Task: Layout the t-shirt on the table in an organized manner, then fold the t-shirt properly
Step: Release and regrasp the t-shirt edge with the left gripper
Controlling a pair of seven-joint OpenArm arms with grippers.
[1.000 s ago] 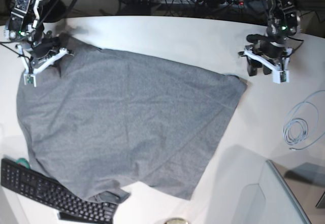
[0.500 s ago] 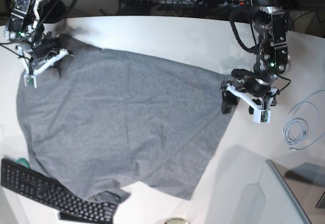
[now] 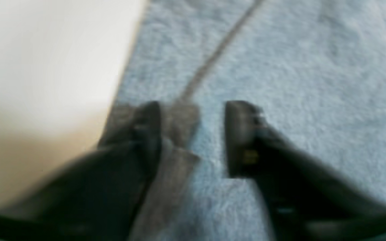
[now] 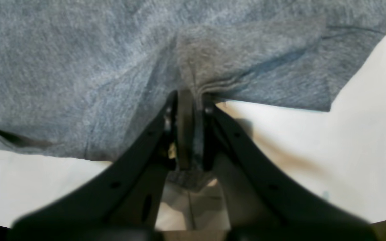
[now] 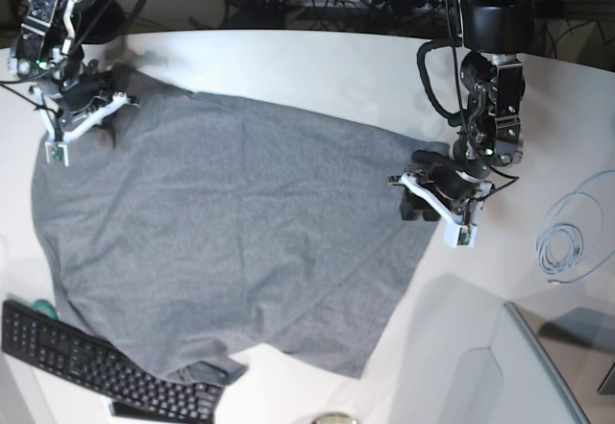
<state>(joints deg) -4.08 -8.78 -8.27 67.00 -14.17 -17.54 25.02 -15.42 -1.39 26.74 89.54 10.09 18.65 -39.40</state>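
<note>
Spreading step: t-shirt (image 5: 231,232) lies rumpled on table (image 5: 317,68), right gripper (image 4: 189,100) pinching its far corner, left gripper (image 3: 193,134) spread over opposite edge; next likely a pinch, then pulling taut.

Base view: high overhead, looking down on the whole desk (image 5: 317,68), both arms and the spread t-shirt (image 5: 231,232). Left wrist view: very close and blurred, along the left tool (image 3: 193,134) onto the shirt's edge. Right wrist view: close, along the right tool (image 4: 189,103) at the shirt's far corner, which also appears in the base view
</note>
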